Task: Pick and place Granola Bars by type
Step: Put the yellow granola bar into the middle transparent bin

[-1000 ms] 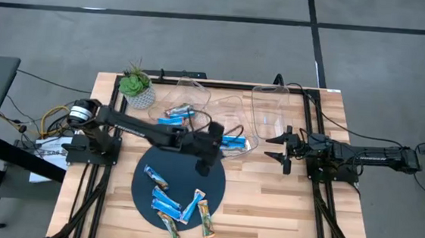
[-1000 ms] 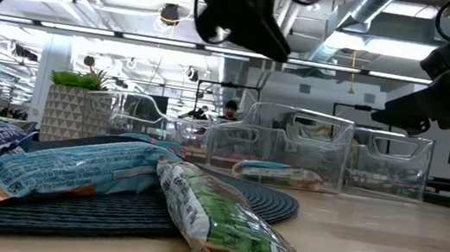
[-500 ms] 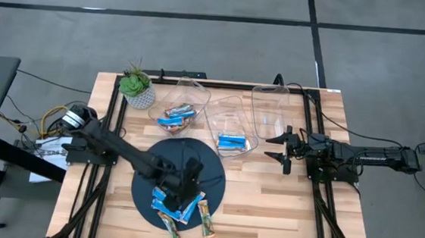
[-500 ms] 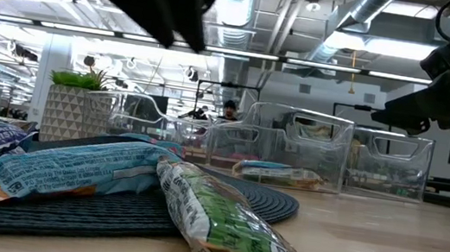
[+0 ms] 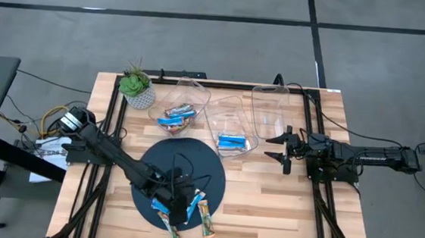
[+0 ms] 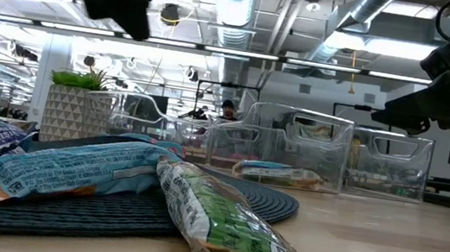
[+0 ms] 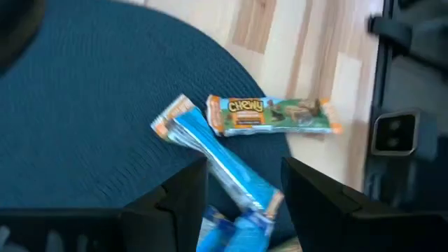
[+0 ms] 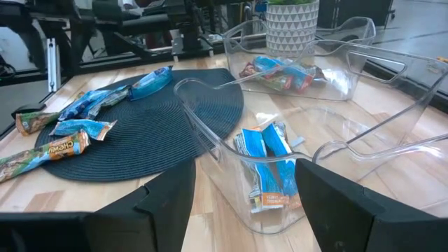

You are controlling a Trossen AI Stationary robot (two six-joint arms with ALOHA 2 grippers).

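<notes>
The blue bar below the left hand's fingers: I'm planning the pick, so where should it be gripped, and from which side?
Grip the blue bar across its narrow middle, coming straight down from above. It lies flat on the mat, so only its long edges offer a hold. The left hand is open and still well above it. Its far end nearly touches the green bar, so stay clear of that end.

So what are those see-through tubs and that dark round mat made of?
The tubs look like clear, glossy hard plastic: the bars inside show through and the rims catch light. The mat looks woven, perhaps fabric or cord: matte, with fine concentric ribs.
</notes>
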